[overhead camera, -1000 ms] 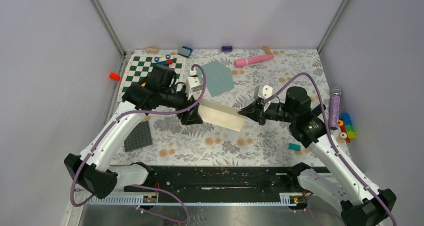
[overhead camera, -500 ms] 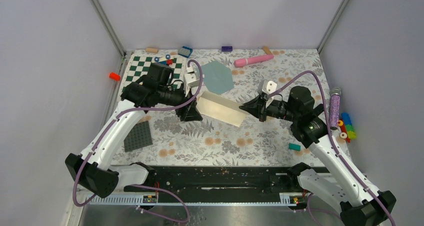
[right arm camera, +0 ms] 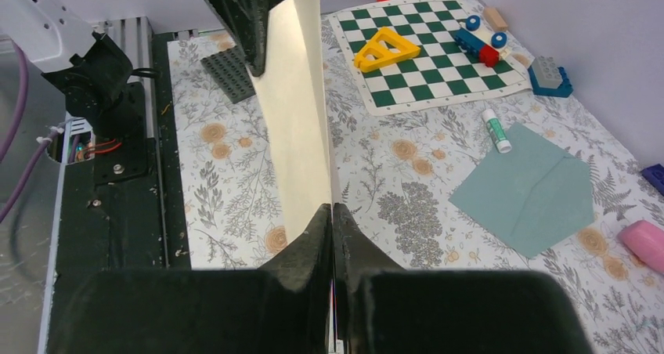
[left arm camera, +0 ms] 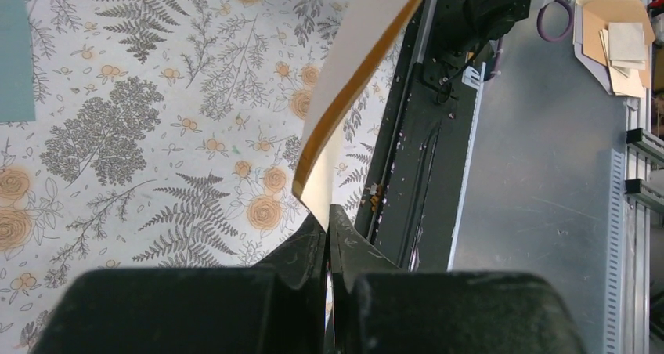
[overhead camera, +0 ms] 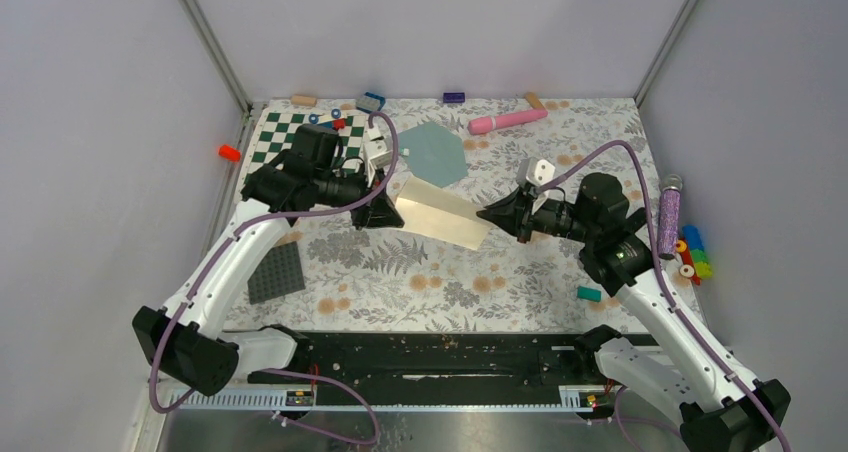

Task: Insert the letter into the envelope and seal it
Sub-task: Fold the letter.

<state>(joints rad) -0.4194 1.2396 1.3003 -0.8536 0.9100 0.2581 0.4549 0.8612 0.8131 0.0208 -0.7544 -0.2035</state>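
Our left gripper [overhead camera: 388, 209] just pinched shut on the letter [overhead camera: 440, 217], so with the right gripper [overhead camera: 484, 215] clamping its opposite edge we held it aloft, ready for the envelope [overhead camera: 435, 152].

One letter [overhead camera: 440, 215], one envelope [overhead camera: 433, 153]

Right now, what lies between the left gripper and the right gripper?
The letter: the left gripper pinches one end, the right gripper the other. The top view shows it best.
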